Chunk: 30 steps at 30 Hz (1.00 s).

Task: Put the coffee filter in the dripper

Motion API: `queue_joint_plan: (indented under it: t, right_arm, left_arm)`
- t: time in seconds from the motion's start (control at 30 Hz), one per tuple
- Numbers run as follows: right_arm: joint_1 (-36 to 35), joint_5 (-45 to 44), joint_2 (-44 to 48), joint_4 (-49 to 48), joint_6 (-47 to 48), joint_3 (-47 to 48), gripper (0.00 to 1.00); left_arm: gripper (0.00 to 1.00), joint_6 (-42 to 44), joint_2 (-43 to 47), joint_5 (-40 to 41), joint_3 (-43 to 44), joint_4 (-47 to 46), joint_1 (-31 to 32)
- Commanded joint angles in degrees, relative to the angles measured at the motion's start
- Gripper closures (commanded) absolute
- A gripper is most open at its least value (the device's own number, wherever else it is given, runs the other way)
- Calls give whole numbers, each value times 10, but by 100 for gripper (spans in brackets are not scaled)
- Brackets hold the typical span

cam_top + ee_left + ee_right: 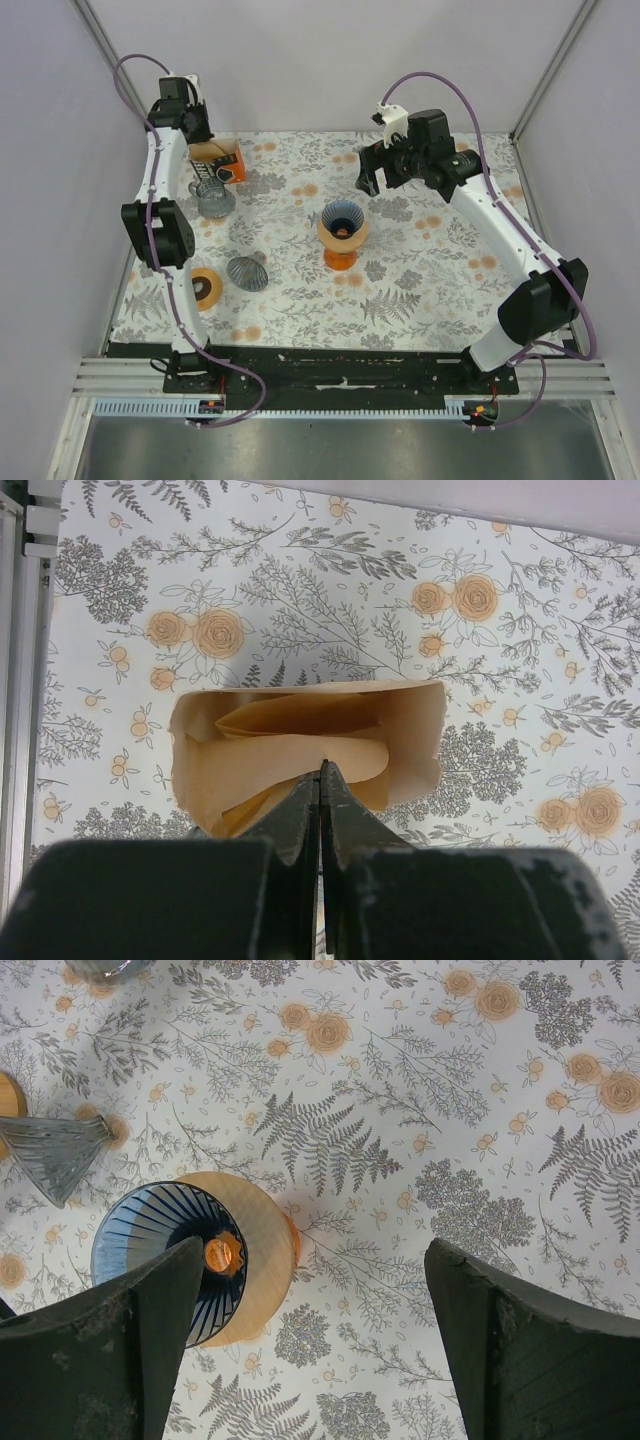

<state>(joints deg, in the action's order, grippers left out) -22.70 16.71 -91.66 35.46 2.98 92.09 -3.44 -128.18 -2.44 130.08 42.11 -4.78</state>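
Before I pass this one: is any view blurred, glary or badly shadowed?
Top external: even light, sharp, soft shadows only, no glare. Left wrist: filter crisp; left tool dark and soft-edged up close. Right wrist: dripper and cloth sharp; right tool near-black, little detail.

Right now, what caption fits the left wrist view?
Left gripper shut on a coffee filter above the floral tablecloth.

Your left arm (158, 190) extends toward the far left, with the left hand (322, 770) pinched shut on the coffee filter (300, 720). Your right arm (500, 222) reaches inward, the right hand (315, 1250) facing down, fingers spread wide.
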Motion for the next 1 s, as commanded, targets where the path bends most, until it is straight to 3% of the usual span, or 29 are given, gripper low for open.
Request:
queue_joint_plan:
  t: [0.0, 0.47, 0.73, 0.83, 0.87, 0.93, 0.97]
  right_arm:
    - [-1, 7, 27, 0, 10, 2, 2]
    - [-17, 27, 56, -17, 54, 23, 2]
    - [-102, 45, 66, -149, 81, 32, 2]
    - [-126, 46, 56, -171, 86, 50, 2]
    - [-127, 52, 54, -175, 82, 50, 2]
    - [-127, 56, 54, -178, 75, 48, 2]
    - [-127, 58, 56, -178, 73, 43, 2]
  left_arm:
    - [98, 20, 42, -41, 13, 12, -3]
    - [98, 72, 168, -107, 5, 72, -3]
    - [98, 76, 253, -201, -79, 102, 8]
    - [98, 80, 261, -147, -111, 86, 7]
    - [91, 85, 257, -123, -118, 76, 5]
    - [58, 93, 243, -52, -127, 44, -8]
    - [47, 94, 235, -36, -131, 26, -23]
